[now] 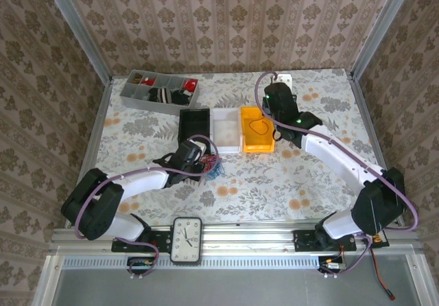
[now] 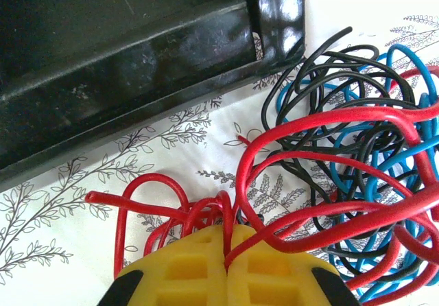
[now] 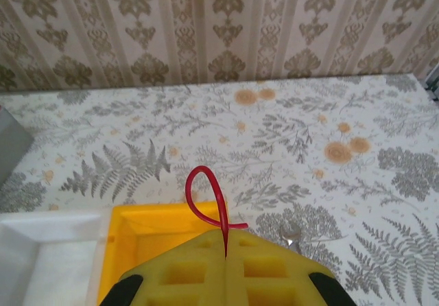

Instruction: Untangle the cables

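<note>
At black bin's (image 1: 194,122) 6 o'clock: left gripper (image 2: 226,248) is pinching red strand (image 2: 322,119) of tangle (image 2: 357,175) (bulk knotted) | 2 o'clock: right gripper (image 3: 225,251) is pinching freed red cable (image 3: 201,170) over yellow bin (image 3: 127,227)

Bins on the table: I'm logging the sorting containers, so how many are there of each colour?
Black bin: 1
White bin: 1
Yellow bin: 1
Grey tray: 1
Total: 4

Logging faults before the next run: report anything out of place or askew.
The red, blue and black cables lie knotted on the table beside the black bin, outside any bin. Nothing else stands out.
</note>
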### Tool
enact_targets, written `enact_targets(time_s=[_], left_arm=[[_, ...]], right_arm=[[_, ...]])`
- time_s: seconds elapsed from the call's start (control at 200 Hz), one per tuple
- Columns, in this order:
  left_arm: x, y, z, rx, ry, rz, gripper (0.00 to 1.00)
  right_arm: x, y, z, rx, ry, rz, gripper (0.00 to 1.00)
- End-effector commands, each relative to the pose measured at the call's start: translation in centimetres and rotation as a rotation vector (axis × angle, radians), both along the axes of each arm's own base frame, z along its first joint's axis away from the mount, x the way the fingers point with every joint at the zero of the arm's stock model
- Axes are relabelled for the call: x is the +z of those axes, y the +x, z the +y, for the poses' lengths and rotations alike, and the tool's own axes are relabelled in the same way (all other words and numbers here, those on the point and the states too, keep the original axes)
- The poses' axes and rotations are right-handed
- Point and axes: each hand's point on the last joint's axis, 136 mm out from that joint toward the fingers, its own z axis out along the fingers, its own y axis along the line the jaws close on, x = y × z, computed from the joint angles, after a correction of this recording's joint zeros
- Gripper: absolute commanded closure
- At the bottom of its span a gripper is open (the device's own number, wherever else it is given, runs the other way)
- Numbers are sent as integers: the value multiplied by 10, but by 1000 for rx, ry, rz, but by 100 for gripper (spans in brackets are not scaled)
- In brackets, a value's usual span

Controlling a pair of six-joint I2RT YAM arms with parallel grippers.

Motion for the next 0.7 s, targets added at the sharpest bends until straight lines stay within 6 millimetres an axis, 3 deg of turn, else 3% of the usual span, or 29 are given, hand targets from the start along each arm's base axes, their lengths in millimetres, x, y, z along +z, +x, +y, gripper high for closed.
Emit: enact_targets(time_s=[0.0, 0.095, 0.215, 0.475, 0.695], left_arm=[[0, 0, 0, -15, 22, 3, 100], [2, 1, -1, -15, 25, 5, 100], [5, 2, -3, -22, 22, 6, 100], [7, 5, -3, -22, 35, 8, 100], [7, 5, -5, -33, 40, 12, 100]], right_arm=[[-38, 2, -11, -77, -59, 87, 100], [-58, 10, -18, -132, -129, 134, 100], [-84, 19, -13, -129, -173, 195, 100], [-132, 30, 41, 124, -41, 303, 100], [-173, 35, 58, 181, 82, 446, 100]])
